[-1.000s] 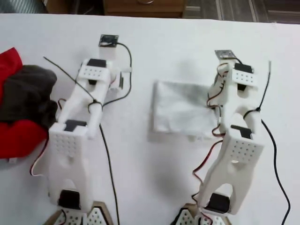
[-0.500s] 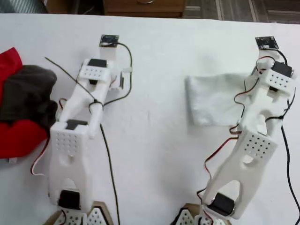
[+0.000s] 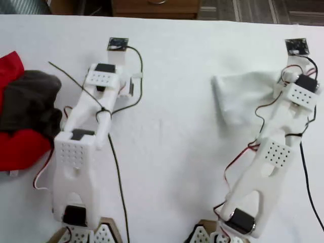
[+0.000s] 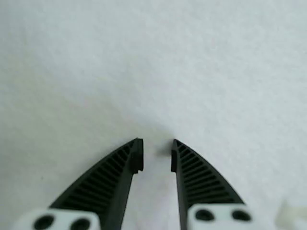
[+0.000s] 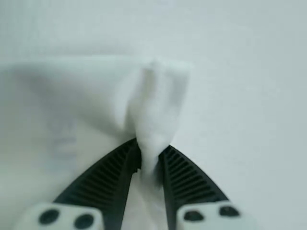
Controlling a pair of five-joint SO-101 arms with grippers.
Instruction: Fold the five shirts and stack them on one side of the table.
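White shirt (image 5: 156, 103), fold pinched between right jaws

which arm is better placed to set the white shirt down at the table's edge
Right. The right gripper is shut on a fold of the white shirt, near the right side of the table. The left gripper hangs open over bare table, apart from that shirt.

White table (image 3: 167, 152); wooden cabinet (image 3: 154, 7) beyond its far edge; grey floor (image 3: 243, 10) alongside.
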